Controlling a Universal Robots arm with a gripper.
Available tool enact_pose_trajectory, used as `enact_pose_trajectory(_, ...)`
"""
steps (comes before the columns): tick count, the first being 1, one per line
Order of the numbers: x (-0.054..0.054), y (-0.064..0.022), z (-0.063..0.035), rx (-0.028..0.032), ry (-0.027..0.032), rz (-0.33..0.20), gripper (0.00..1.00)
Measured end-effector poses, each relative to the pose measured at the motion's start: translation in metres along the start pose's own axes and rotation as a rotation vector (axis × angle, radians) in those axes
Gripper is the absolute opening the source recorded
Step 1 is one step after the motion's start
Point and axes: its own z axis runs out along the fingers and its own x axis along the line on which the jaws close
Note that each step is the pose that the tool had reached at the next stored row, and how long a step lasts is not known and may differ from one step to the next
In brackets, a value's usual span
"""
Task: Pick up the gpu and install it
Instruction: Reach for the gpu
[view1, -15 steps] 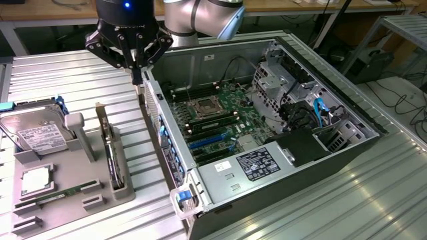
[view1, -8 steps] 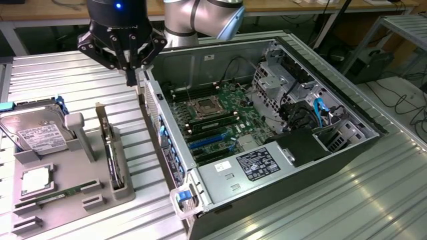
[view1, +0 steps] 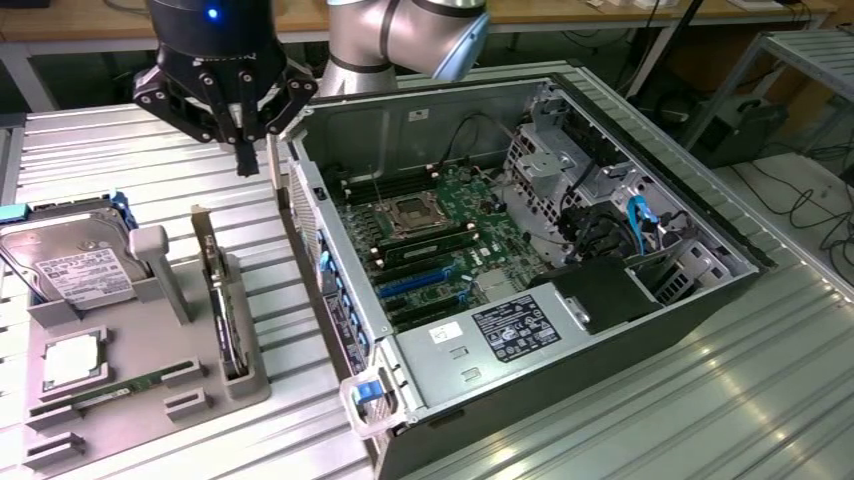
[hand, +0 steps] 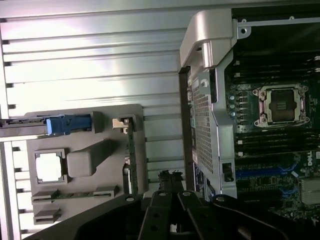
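My gripper (view1: 246, 160) hangs with its fingers closed on nothing, above the table between the grey holder (view1: 167, 340) and the open computer case (view1: 707, 215). The holder carries the hard drive (view1: 74, 265), a processor (view1: 74, 362), a memory stick (view1: 120, 385) and the gpu (view1: 218, 290). The gpu stands on edge in its slot, its long axis parallel to the case's side wall. The drive's white label is too small to read.
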Motion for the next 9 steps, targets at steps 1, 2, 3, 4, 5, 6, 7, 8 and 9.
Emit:
enact_pose_trajectory(1, 0.003, -0.0003, 0.0001, 0.0001, 0.0005, 0.0, 0.11)
enact_pose_trajectory(2, 0.005, -0.0006, 0.0001, 0.0001, 0.0008, 0.0, 0.11)
enact_pose_trajectory(3, 0.007, -0.0007, 0.0001, 0.0001, 0.001, 0.0, 0.11)
enact_pose_trajectory(4, 0.008, -0.0009, 0.0001, 0.0001, 0.0011, 0.0, 0.11)
enact_pose_trajectory(5, 0.009, -0.0011, 0.0001, 0.0002, 0.0013, 0.0, 0.11)
enact_pose_trajectory(6, 0.011, -0.0012, 0.0001, 0.0001, 0.0015, 0.0, 0.11)
enact_pose_trajectory(7, 0.012, -0.0014, 0.0001, 0.0001, 0.0017, 0.0, 0.11)
enact_pose_trajectory(8, 0.013, -0.0016, 0.0001, 0.0002, 0.0018, 0.0, 0.11)
enact_pose_trajectory(9, 0.014, -0.0017, 0.0001, 0.0001, 0.0019, 0.0, 0.11)
